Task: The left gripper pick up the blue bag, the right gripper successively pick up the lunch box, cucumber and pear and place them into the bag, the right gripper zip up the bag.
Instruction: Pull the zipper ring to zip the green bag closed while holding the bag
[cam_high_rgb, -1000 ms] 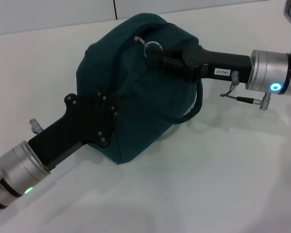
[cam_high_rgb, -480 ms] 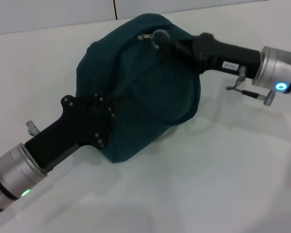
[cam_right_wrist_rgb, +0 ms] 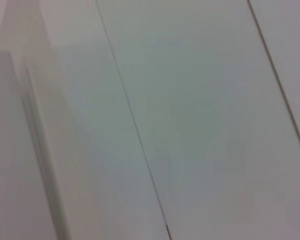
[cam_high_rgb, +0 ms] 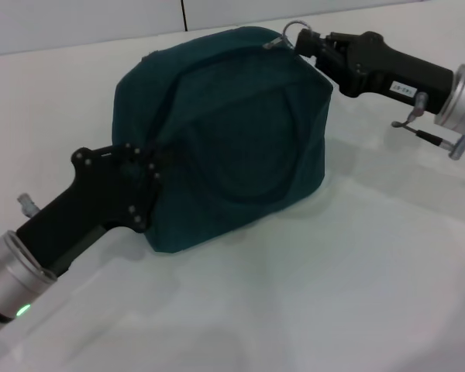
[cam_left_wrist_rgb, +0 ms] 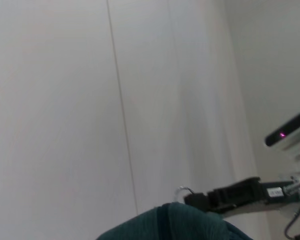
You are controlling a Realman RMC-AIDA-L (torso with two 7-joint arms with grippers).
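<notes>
Bulging boxy and zipped, the blue bag (cam_high_rgb: 232, 132) is gripped by left gripper (cam_high_rgb: 143, 167) and right gripper (cam_high_rgb: 301, 40) fingers.

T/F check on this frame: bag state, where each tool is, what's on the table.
1. The blue bag stands on the white table. True.
2. The right tool is at the silver ring pull at the bag's top far corner. True.
3. The left tool is parked away from the bag. False: it is against the bag's near left end.
4. The pear lies beside the bag. False: no pear is in view.
5. The bag is wide open. False: its top looks closed.
</notes>
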